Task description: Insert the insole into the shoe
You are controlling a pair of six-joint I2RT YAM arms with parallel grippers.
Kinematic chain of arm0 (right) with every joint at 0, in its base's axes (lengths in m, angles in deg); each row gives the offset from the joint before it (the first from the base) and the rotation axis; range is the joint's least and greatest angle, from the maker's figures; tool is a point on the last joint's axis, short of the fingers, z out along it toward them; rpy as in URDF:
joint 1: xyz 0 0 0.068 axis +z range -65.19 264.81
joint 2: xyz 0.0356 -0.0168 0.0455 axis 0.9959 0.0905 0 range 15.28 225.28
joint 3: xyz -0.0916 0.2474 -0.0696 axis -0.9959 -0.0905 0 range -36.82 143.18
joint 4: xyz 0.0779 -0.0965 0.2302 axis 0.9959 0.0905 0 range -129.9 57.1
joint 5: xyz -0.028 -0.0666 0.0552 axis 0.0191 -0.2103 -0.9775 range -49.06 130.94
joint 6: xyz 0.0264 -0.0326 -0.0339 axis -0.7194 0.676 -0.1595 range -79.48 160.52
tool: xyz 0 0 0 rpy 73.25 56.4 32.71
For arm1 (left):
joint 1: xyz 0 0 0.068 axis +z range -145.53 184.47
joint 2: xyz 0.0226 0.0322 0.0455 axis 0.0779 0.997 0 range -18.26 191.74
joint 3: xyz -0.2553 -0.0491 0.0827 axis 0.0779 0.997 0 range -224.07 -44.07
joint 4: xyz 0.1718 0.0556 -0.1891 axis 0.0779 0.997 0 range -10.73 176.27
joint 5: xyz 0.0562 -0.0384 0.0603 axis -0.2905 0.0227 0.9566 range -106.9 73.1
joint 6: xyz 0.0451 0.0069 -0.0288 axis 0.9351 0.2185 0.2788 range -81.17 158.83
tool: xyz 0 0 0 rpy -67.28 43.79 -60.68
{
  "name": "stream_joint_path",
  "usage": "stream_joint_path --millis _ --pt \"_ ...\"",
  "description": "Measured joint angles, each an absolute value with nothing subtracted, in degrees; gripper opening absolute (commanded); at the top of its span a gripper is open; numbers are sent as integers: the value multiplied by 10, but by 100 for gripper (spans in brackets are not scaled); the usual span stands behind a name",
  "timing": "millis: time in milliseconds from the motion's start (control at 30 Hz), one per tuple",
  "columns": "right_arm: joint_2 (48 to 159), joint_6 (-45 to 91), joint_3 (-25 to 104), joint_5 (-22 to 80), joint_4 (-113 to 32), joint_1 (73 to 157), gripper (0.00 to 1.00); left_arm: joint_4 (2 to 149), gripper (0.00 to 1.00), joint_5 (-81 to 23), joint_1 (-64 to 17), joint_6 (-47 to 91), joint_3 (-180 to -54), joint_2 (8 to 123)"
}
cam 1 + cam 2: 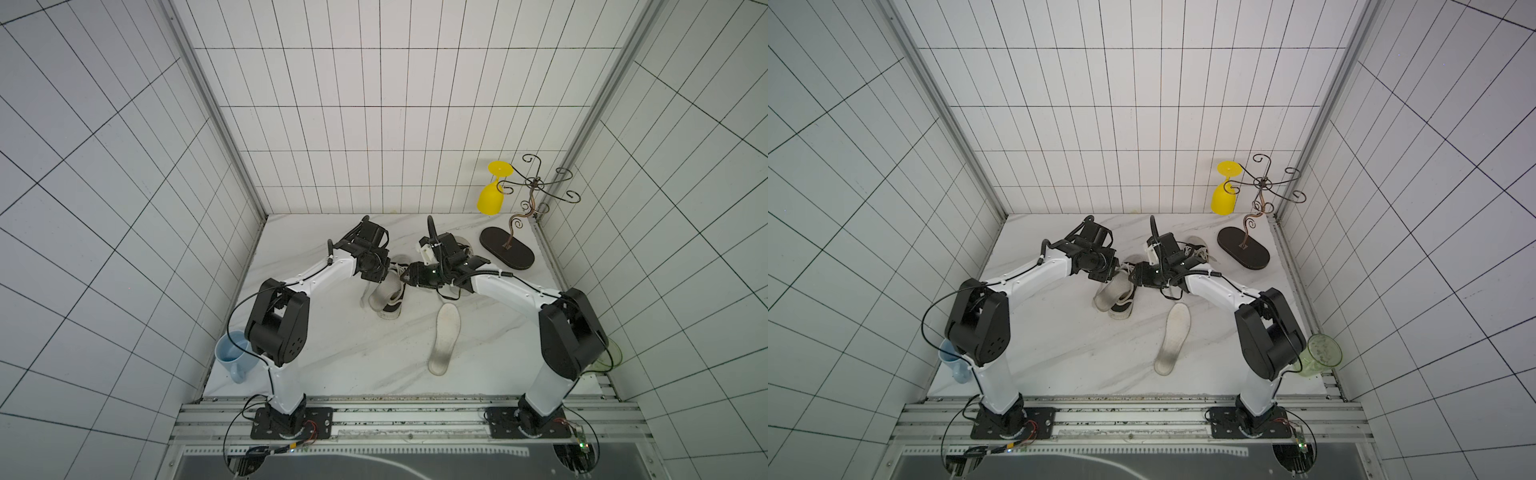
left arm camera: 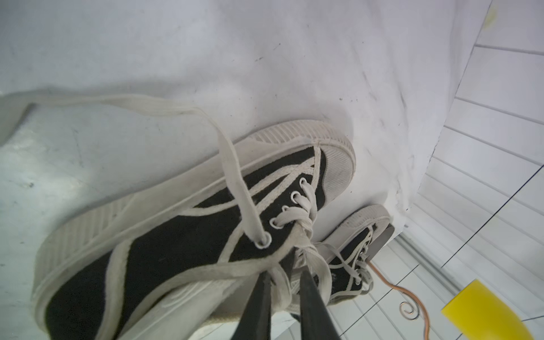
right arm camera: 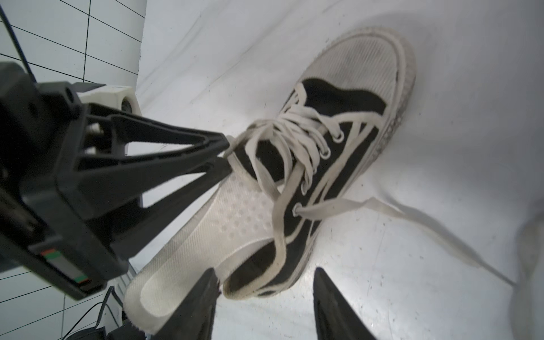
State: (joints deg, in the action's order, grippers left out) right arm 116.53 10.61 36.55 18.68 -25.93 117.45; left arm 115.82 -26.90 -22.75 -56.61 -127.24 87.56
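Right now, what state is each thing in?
shoe: on its sole, laces loose.
insole: front inside shoe, heel sticking out.
spare insole: flat on table.
second shoe: on its sole.
yellow glass: hanging upside down from rack.
blue mug: upright.
green cup: upright.
left gripper: barely parted at shoe's tongue, grip unclear.
right gripper: open, empty.

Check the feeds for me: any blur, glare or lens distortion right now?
Both top views: sharp, evenly lit, strong wide-angle perspective on the wall tiles. Left wrist: shoe fairly sharp, left end effector blurred up close. Right wrist: insole sharp, glare patch on the table, loose lace smeared.
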Motion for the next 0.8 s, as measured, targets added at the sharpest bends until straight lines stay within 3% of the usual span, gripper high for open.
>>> stream_joint_path --millis 200,400,667,800 --pt "1193 212 403 242 -227 1185 62 1165 28 -297 -215 -497 -1287 872" --pt "1194 291 403 296 -216 1216 63 1167 30 -321 -207 -455 -1284 871" --pt "1230 344 423 349 -223 1235 61 1255 37 -291 -187 -253 -1322 836" --pt "1260 354 434 367 -230 1235 56 1280 43 -274 -192 -161 -1265 773"
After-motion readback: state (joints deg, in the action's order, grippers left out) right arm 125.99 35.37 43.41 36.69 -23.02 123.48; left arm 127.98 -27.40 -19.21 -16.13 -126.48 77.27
